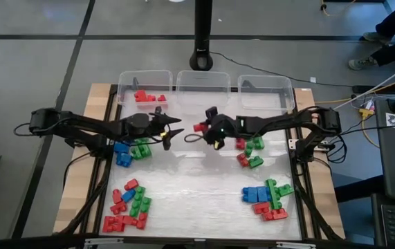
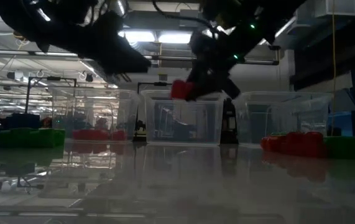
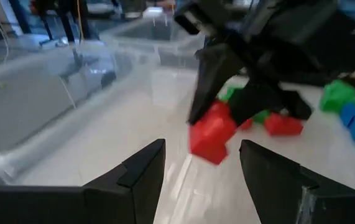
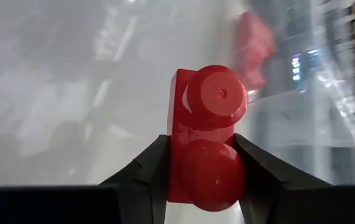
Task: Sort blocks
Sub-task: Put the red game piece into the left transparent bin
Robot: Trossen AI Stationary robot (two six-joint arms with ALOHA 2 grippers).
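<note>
Mid-carry in the sorting: right gripper (image 1: 200, 128) clamped on a red block (image 4: 205, 134), held clear of the table (image 1: 197, 200) near its middle, just short of the row of three clear bins (image 1: 200, 81) along the far edge. Left gripper (image 1: 174, 131) close by and facing it, fingers parted and empty, red block visible just beyond the two fingertips (image 3: 146, 165) in the left wrist view. Left bin (image 1: 124, 86) already stocked with a few red blocks (image 1: 145, 97); middle and right bins apparently bare. Remaining blocks scattered in mixed red, green and blue heaps: one beside each arm, one at each near corner (image 1: 128, 207). Next move, by judgement: either a direct drop or a handover, since red belongs with the reds in the left bin, nearer the left arm. For a handover, left fingers around the block's free end before any release by the right; for a drop, travel across and above the bin rim, then release.
</note>
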